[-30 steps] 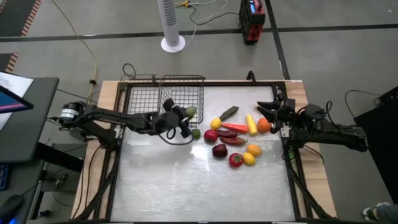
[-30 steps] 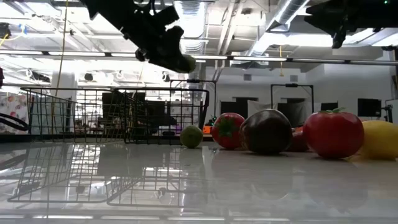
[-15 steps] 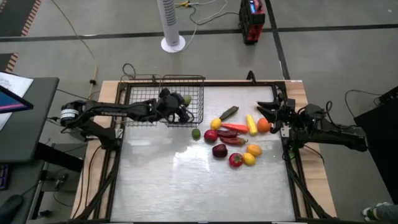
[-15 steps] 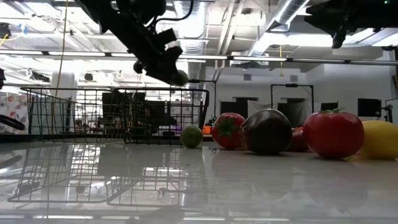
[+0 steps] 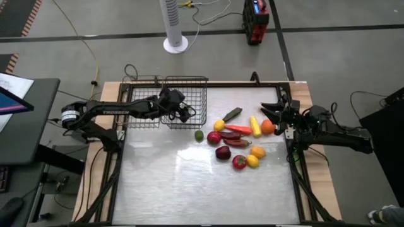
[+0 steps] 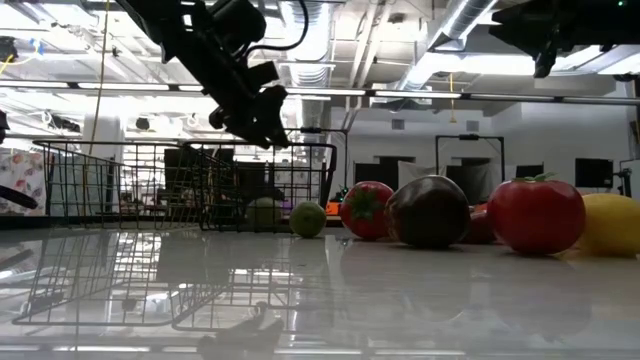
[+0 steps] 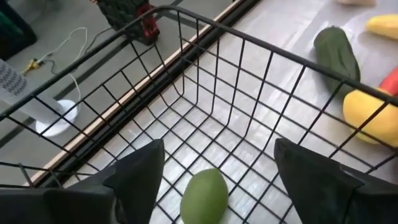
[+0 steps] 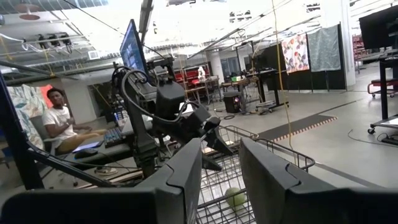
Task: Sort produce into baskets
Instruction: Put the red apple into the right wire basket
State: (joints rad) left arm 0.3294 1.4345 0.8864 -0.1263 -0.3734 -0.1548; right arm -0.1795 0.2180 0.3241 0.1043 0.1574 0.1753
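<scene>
My left gripper [image 5: 180, 108] hangs open over the deeper wire basket [image 5: 201, 94] at the table's far left; it also shows in the low view [image 6: 265, 125]. A green round fruit [image 7: 204, 195] [image 6: 263, 212] lies on that basket's floor under the fingers. The shallower basket [image 5: 140, 101] adjoins it on the left. A second green fruit [image 5: 199, 135] rests on the table just outside the basket. The other produce [image 5: 237, 142] lies in a cluster right of centre. My right gripper [image 5: 270, 111] waits open at the table's right edge.
The cluster holds a dark green long piece [image 5: 231, 114], a yellow round one [image 5: 219, 125], a long red one [image 5: 238, 129], an orange one [image 5: 267, 127] and dark red and red ones [image 6: 430, 212]. The black table frame [image 5: 297, 164] runs along the edges. A person [image 8: 59, 121] sits beyond the table.
My left gripper has carried a green fruit from above the table toward the far edge, over the deeper basket, and has let it go. The fruit has fallen onto the basket's floor.
</scene>
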